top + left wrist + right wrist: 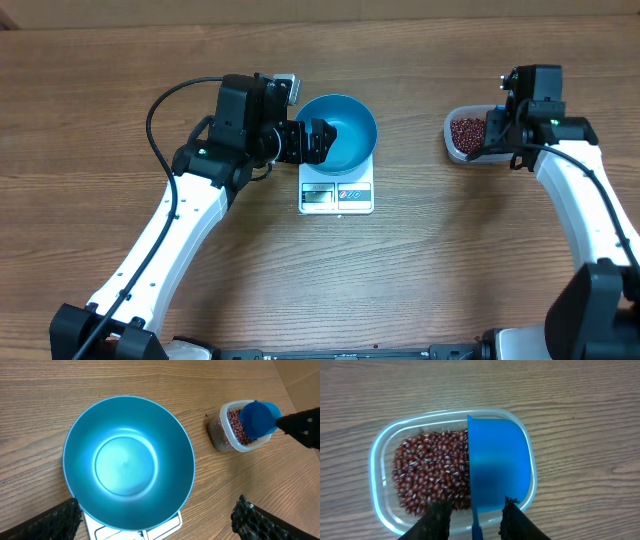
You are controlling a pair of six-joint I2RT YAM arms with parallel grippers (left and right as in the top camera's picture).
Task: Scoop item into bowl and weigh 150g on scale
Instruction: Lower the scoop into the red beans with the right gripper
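Open counter (412,150) runs from the bowl (345,128) to the tub (449,138) at its 3 o'clock; the left gripper (324,143) crowds the bowl's 9 o'clock rim.

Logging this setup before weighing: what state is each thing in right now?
bowl: empty, on the scale
scale: bearing the bowl, display unreadable
tub: open, holding beans
left hand: open, at the bowl's rim
right hand: fingers astride scoop handle, grip unclear
scoop: tipped sideways over the tub

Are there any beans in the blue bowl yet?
No, the bowl is bare inside; the beans sit in the clear tub.
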